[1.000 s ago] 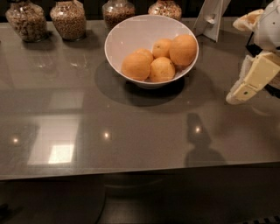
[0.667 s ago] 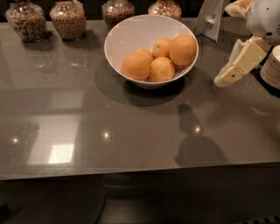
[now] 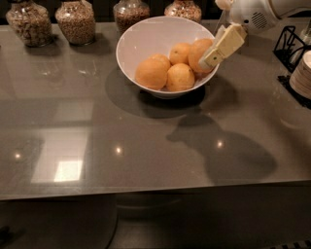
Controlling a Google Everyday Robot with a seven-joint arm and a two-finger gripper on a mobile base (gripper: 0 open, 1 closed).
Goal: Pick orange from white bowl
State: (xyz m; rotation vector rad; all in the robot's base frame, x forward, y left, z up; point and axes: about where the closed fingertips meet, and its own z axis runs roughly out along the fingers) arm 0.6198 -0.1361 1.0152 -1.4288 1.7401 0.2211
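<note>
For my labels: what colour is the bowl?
The bowl is white, camera view; the gripper is at its right rim.

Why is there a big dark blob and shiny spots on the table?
Camera view: the blob is shadow from the arm, whose gripper hangs over the white bowl's right rim; the shiny spots are light glare on the glossy table.
</note>
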